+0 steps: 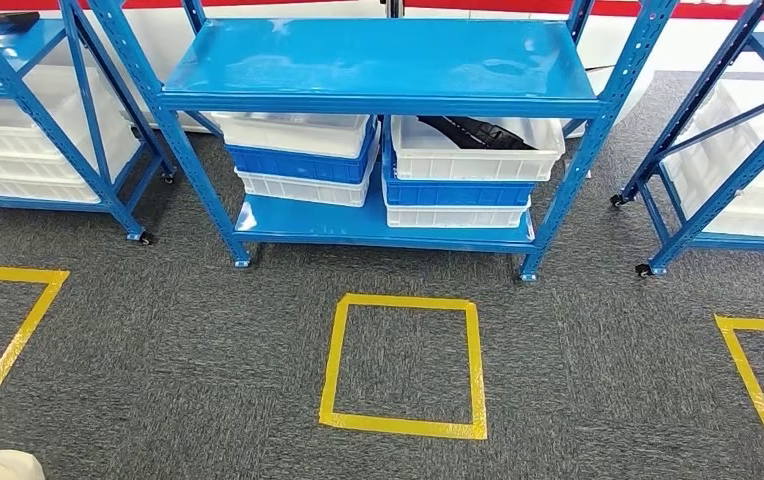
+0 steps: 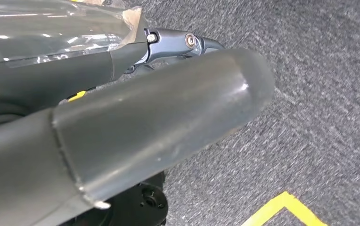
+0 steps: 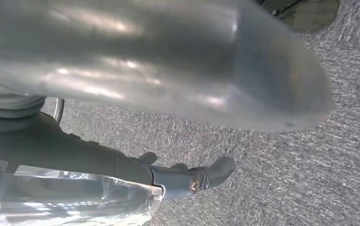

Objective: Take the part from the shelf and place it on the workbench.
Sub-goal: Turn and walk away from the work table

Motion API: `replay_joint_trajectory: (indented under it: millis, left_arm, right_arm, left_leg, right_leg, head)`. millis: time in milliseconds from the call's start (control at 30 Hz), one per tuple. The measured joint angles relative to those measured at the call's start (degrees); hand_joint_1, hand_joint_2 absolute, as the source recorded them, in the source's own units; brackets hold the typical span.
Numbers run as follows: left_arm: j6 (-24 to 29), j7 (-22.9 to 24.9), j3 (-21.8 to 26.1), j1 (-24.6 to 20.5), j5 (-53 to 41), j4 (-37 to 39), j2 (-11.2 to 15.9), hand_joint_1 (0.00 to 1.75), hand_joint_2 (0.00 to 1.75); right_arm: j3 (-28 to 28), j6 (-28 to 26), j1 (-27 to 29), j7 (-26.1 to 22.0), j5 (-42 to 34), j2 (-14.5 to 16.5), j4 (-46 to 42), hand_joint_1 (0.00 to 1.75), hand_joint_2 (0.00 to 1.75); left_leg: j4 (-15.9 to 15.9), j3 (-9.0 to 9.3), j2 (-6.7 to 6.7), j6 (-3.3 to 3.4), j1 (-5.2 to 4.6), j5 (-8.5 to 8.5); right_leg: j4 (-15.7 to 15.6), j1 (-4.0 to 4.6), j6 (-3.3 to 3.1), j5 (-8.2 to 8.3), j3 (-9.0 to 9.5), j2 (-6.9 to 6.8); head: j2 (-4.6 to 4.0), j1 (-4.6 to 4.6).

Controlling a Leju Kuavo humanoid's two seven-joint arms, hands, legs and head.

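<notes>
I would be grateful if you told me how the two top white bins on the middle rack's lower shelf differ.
The left top white bin shows nothing inside from here, while the right top white bin holds a long black part. The left one sits further under the upper shelf, so less of its inside shows; the right one shows more. Both are white and rest on blue bins.

The right hand (image 3: 168,141) is seen close up, its thick grey thumb (image 3: 206,70) blurred and its darker fingers (image 3: 201,176) extended. Nothing is held. Grey carpet (image 3: 286,179) lies beyond the fingers.
</notes>
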Motion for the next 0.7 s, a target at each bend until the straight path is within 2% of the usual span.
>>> replay_joint_trajectory:
  millis: [33, 100, 133, 167, 200, 233, 300, 333, 367, 467, 500, 533, 567, 633, 667, 700]
  left_arm:
    - [-0.05, -0.01, -0.04, 0.00, -0.06, 0.01, 0.03, 0.00, 0.00]
    - [-0.14, -0.02, -0.08, 0.03, -0.12, 0.02, 0.05, 0.00, 0.00]
    - [-0.17, -0.02, -0.10, 0.07, -0.14, 0.02, 0.05, 0.00, 0.00]
    - [-0.18, -0.01, -0.11, 0.12, -0.17, 0.02, 0.06, 0.00, 0.00]
    - [-0.16, -0.01, -0.12, 0.17, -0.19, 0.02, 0.07, 0.00, 0.00]
    - [-0.14, 0.00, -0.13, 0.19, -0.23, 0.02, 0.07, 0.00, 0.00]
    - [-0.05, 0.01, -0.19, 0.13, -0.32, 0.01, 0.11, 0.00, 0.00]
    - [-0.02, 0.01, -0.28, 0.07, -0.40, 0.01, 0.14, 0.00, 0.00]
    - [0.00, 0.01, -0.41, 0.03, -0.47, 0.01, 0.16, 0.00, 0.00]
    - [0.08, 0.01, -0.78, 0.07, -0.58, 0.02, 0.18, 0.00, 0.00]
    - [0.10, 0.01, -0.85, 0.10, -0.58, 0.02, 0.17, 0.00, 0.00]
    - [0.12, 0.01, -0.90, 0.11, -0.57, 0.01, 0.17, 0.00, 0.00]
    - [0.13, 0.01, -0.95, 0.11, -0.57, 0.01, 0.17, 0.00, 0.00]
    - [0.15, 0.02, -0.99, 0.10, -0.57, 0.00, 0.19, 0.00, 0.00]
    - [0.15, 0.04, -1.00, 0.13, -0.57, 0.01, 0.18, 0.00, 0.00]
    - [0.15, 0.07, -1.01, 0.15, -0.57, 0.01, 0.16, 0.00, 0.00]
  right_arm:
    - [0.00, 0.01, -0.01, 0.00, 0.02, 0.01, 0.00, 0.00, 0.00]
    - [0.00, 0.01, -0.01, 0.00, 0.04, 0.01, 0.00, 0.00, 0.00]
    - [-0.01, 0.01, 0.01, 0.00, 0.04, 0.00, 0.00, 0.00, 0.00]
    - [-0.01, 0.01, 0.04, -0.01, 0.04, -0.01, 0.00, 0.00, 0.00]
    - [-0.02, 0.01, 0.06, -0.01, 0.04, -0.02, 0.00, 0.00, 0.00]
    - [-0.02, 0.01, 0.08, -0.01, 0.04, -0.02, 0.00, 0.00, 0.00]
    - [-0.02, 0.01, 0.06, -0.02, 0.04, 0.04, 0.00, 0.00, 0.00]
    - [-0.03, 0.01, 0.02, -0.03, 0.04, 0.09, 0.00, 0.00, 0.00]
    - [-0.03, 0.00, -0.01, -0.04, 0.04, 0.13, 0.00, 0.00, 0.00]
    - [-0.05, -0.01, 0.01, -0.09, 0.06, 0.24, 0.00, 0.00, 0.00]
    - [-0.05, -0.02, 0.02, -0.10, 0.08, 0.25, 0.00, 0.00, 0.00]
    - [-0.06, -0.02, -0.03, -0.11, 0.10, 0.25, 0.00, 0.00, 0.00]
    - [-0.07, -0.03, -0.08, -0.11, 0.12, 0.24, 0.00, 0.00, 0.00]
    - [-0.09, -0.04, -0.11, -0.10, 0.14, 0.22, 0.00, 0.00, 0.00]
    - [-0.11, -0.04, -0.06, -0.08, 0.14, 0.22, 0.00, 0.00, 0.00]
    - [-0.15, -0.05, 0.03, -0.05, 0.14, 0.20, 0.00, 0.00, 0.00]
  left_leg:
    - [2.25, -1.00, 0.13, -0.29, 0.11, -1.35]
    - [9.56, -4.73, 0.40, -0.78, 0.25, -4.90]
    - [12.96, -6.68, 0.46, -0.91, 0.31, -6.06]
    - [14.86, -7.97, 0.50, -0.91, 0.35, -6.21]
    - [14.61, -8.21, 0.52, -0.77, 0.36, -5.23]
    - [12.16, -7.30, 0.53, -0.50, 0.35, -3.31]
    - [4.45, -3.84, 0.69, 0.41, 0.12, 0.74]
    - [1.57, -2.49, 0.79, 0.85, -0.10, 1.74]
    - [-0.12, -1.69, 0.85, 1.27, -0.33, 2.01]
    - [-1.58, -0.75, 0.51, 2.31, -0.59, 1.76]
    - [-1.99, -0.16, 0.38, 2.62, -0.52, 1.82]
    - [-2.25, 0.47, 0.32, 2.88, -0.44, 1.82]
    - [-2.42, 0.91, 0.31, 3.02, -0.42, 1.81]
    - [-2.39, 1.16, 0.26, 3.28, -0.56, 1.53]
    - [-2.37, 1.35, 0.18, 3.31, -0.63, 1.33]
    - [-2.35, 1.63, 0.04, 3.29, -0.67, 1.07]
  right_leg:
    - [-0.05, -0.14, -0.28, 0.04, 0.21, -0.03]
    - [-0.03, 0.00, -0.61, -0.07, 0.29, -0.06]
    - [-0.02, 0.09, -0.71, -0.17, 0.32, -0.07]
    - [-0.01, 0.17, -0.77, -0.31, 0.41, -0.06]
    - [-0.02, 0.23, -0.82, -0.46, 0.59, -0.04]
    - [-0.03, 0.27, -0.78, -0.64, 0.85, 0.00]
    - [-0.07, 0.41, -0.50, -1.11, 1.39, 0.04]
    - [-0.18, 0.50, -0.22, -1.36, 1.55, 0.04]
    - [-0.41, 0.56, 0.10, -1.55, 1.73, 0.01]
    - [0.29, 0.84, 1.53, -1.23, 2.67, -0.10]
    - [1.42, 0.92, 1.83, -1.63, 2.58, -0.08]
    - [3.20, 0.91, 1.86, -2.74, 1.77, -0.04]
    - [6.05, 0.90, 1.63, -4.38, 0.25, 0.00]
    - [13.03, 0.91, 1.05, -7.39, -3.81, 0.05]
    - [15.27, 0.93, 1.03, -7.98, -5.49, 0.06]
    - [15.56, 0.93, 1.33, -7.52, -6.28, 0.06]
  head:
    - [0.00, -0.11]
    - [0.00, -0.40]
    - [0.00, -0.40]
    - [0.00, -0.42]
    - [0.00, -0.43]
    - [0.00, -0.43]
    - [0.00, -0.40]
    - [0.00, -0.40]
    - [0.00, -0.40]
    - [0.01, -0.43]
    - [0.00, -0.40]
    - [0.00, -0.36]
    - [0.00, -0.26]
    - [0.00, -0.06]
    - [0.00, -0.03]
    - [0.00, -0.03]
